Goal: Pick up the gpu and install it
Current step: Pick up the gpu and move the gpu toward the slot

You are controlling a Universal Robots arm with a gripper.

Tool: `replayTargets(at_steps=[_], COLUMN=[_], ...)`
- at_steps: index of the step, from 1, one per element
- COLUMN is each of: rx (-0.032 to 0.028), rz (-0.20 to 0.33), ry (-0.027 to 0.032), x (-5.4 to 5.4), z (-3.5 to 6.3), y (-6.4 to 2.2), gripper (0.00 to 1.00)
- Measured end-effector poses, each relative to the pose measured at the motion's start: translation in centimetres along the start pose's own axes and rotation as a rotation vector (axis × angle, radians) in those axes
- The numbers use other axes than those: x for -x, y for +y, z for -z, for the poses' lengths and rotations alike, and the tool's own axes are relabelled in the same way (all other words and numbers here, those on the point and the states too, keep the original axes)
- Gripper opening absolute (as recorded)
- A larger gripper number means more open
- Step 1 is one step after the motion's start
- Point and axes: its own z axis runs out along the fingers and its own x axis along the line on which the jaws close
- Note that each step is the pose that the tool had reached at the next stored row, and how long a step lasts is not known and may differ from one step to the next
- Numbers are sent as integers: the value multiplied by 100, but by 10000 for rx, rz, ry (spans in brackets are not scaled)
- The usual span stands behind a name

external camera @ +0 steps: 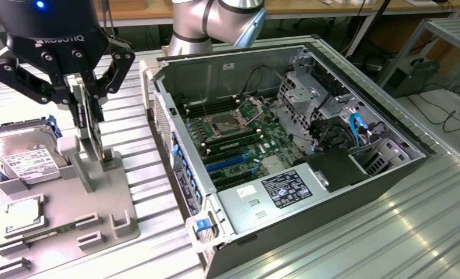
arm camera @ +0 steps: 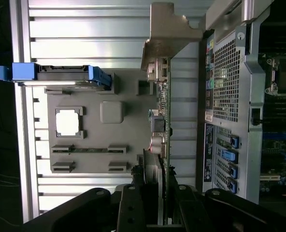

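**A:** ok, exterior view first. Where's the gpu [external camera: 86, 125] at?

**B:** It's standing upright on edge in the grey holder tray [external camera: 67, 203], on the exterior view's left, outside the open PC case [external camera: 292, 145]. The end effector [external camera: 81, 96] sits right on top of it, drawn in narrow and pinching the card's top edge from both sides. The card's bottom edge is down at the tray's slot, but I can't tell if it's lifted clear.

**A:** What's around it?

**B:** There's a hard drive [external camera: 20, 154] in a blue caddy just beside it, further left. A CPU chip [external camera: 24, 212] is on the same tray, nearer the camera. The case lies on its side to the right, on the ribbed metal surface [external camera: 416, 221].

**A:** And the wrist view?

**B:** That one looks along the card edge-on. The gpu [arm camera: 165, 121] is a thin strip running from its pale end bracket [arm camera: 169, 34] straight in between the black fingers [arm camera: 133, 208] of the end effector [arm camera: 162, 215]. The holder tray [arm camera: 114, 159], hard drive [arm camera: 56, 75] and CPU chip [arm camera: 68, 122] are on one side of the card, and the PC case [arm camera: 230, 87] with its perforated back is on the other.
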Motion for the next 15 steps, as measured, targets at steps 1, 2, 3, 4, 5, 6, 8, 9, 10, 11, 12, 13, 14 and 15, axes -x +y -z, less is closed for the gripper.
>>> replayTargets(at_steps=[1,2,3,4,5,6,8,9,10,11,12,13,14,15], rx=[1,2,2,2,2,2,2,1,2,1,2,2,2,1], rz=[-2,-1,-1,-1,-2,-1,-1,-1,-1,-1,-2,-2,-2,-2], ry=[-1,-2,-1,-2,-2,-2,-3,-1,-1,-1,-1,-2,-2,-1], x=[13,29,44,64,86,110,157,181,205,228,257,279,304,333], z=[-1,-2,-1,-2,-2,-2,-3,-3,-3,-3,-3,-4,-4,-3], y=[0,0,0,0,1,0,1,0,1,1,1,1,1,1], gripper=[28,28,28,28,28,28,28,28,28,28,28,28,28,28])
